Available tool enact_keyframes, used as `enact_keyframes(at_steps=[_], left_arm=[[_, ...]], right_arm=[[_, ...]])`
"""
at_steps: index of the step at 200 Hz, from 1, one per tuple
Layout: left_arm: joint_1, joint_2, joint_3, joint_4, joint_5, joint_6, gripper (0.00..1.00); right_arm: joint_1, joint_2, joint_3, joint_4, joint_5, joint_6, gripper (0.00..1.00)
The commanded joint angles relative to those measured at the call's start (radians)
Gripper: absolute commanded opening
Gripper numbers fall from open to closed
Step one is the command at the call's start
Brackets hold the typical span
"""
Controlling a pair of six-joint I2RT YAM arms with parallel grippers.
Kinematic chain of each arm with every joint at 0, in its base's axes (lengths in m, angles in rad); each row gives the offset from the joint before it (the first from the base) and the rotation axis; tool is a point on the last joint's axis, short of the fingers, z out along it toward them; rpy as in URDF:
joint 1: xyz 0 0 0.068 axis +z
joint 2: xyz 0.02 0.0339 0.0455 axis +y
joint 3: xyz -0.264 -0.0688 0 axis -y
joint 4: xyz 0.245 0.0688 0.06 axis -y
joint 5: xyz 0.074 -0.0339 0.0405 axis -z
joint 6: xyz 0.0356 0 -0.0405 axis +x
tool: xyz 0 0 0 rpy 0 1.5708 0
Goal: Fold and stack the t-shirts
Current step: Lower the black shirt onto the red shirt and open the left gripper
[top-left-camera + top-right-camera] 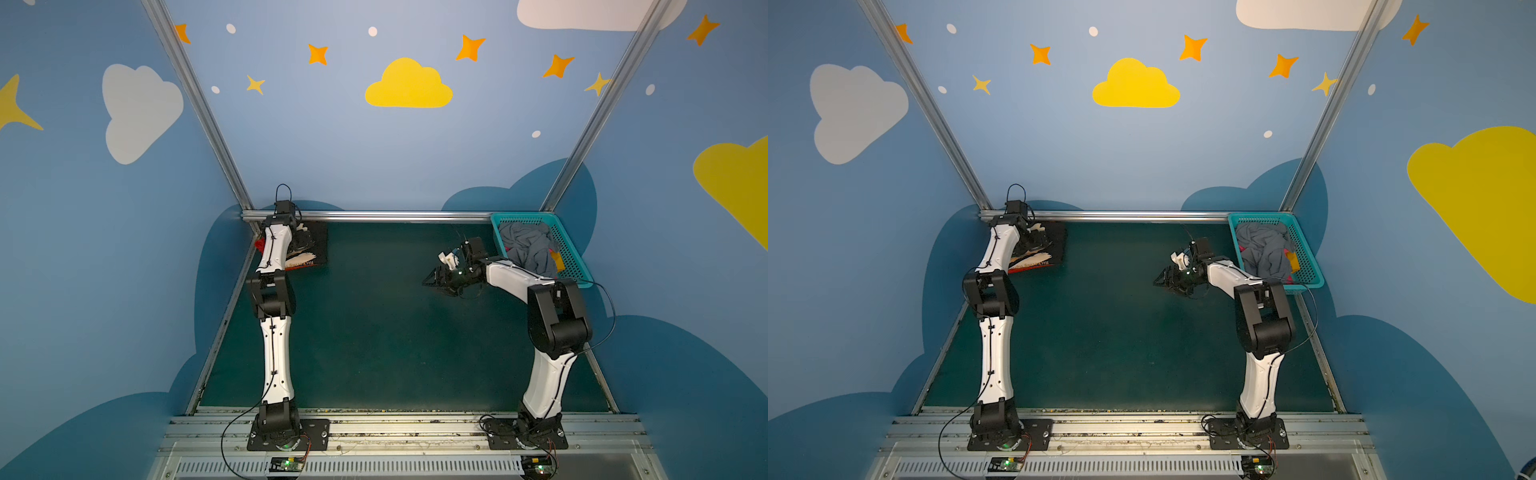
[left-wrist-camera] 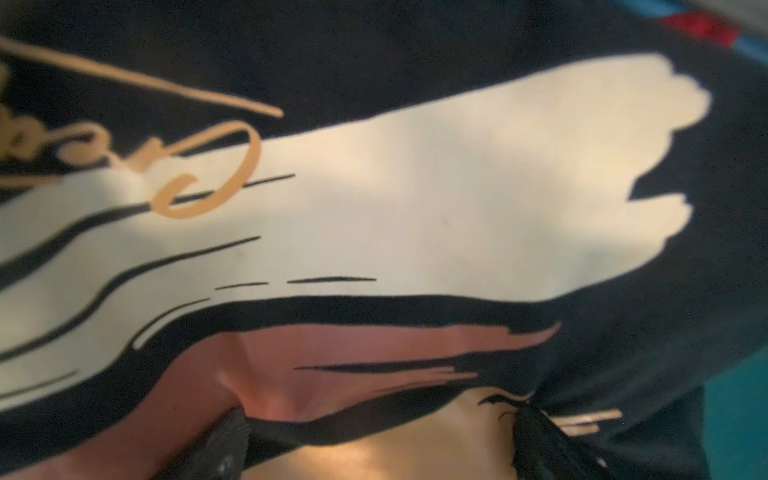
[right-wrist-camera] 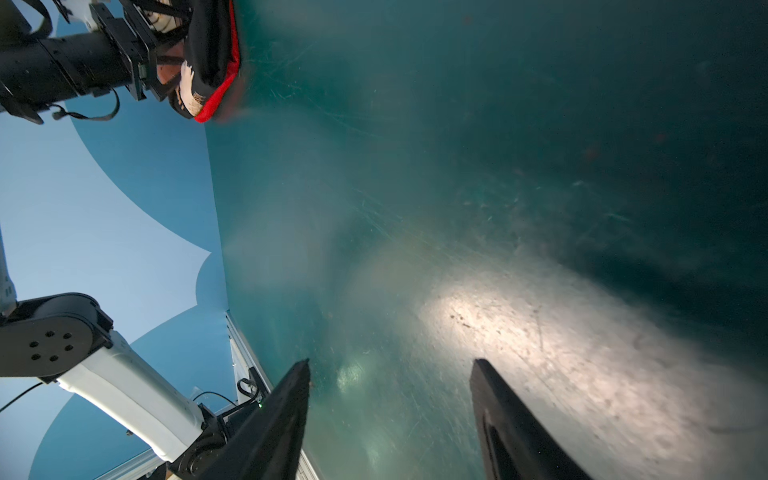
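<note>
The folded black t-shirt (image 1: pixel 313 247) (image 1: pixel 1055 245), printed with cream, tan and brown strokes (image 2: pixel 415 199), lies in the far left corner of the mat. Under it lies the red t-shirt (image 3: pixel 216 99); only a thin edge of it shows (image 1: pixel 1030 271) (image 2: pixel 702 25). My left gripper (image 2: pixel 380 442) is down on the black shirt, open wide. Its fingertips (image 2: pixel 226 449) touch the cloth, which lies flat across the gap between them. My right gripper (image 1: pixel 430 282) (image 1: pixel 1160 280) (image 3: pixel 392 365) hovers open over bare mat right of the middle, holding nothing.
A teal mesh basket (image 1: pixel 579 270) (image 1: pixel 1310 272) stands at the far right corner, holding crumpled grey cloth (image 1: pixel 528 247) with yellow and pink bits. A metal rail (image 1: pixel 374 216) bounds the far edge of the dark green mat (image 1: pixel 374 332). Blue walls close in on both sides.
</note>
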Motion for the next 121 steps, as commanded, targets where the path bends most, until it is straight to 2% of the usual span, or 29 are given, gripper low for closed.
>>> enact_keyframes(at_steps=[1, 20, 37, 121], left_arm=[[0.026, 0.018, -0.048, -0.073, 0.015, 0.102, 1.0], [0.035, -0.005, -0.096, -0.053, 0.017, 0.155, 1.0], [0.048, -0.024, -0.135, -0.031, 0.035, 0.154, 1.0], [0.068, -0.062, -0.147, 0.0, 0.105, 0.186, 1.0]], right_arm=[[0.022, 0.01, 0.035, -0.038, 0.02, 0.001, 0.63], [0.033, 0.004, 0.035, -0.047, 0.029, 0.002, 0.63], [0.041, -0.004, 0.03, -0.052, 0.038, 0.002, 0.63], [0.065, -0.02, 0.043, -0.067, 0.048, 0.003, 0.63]])
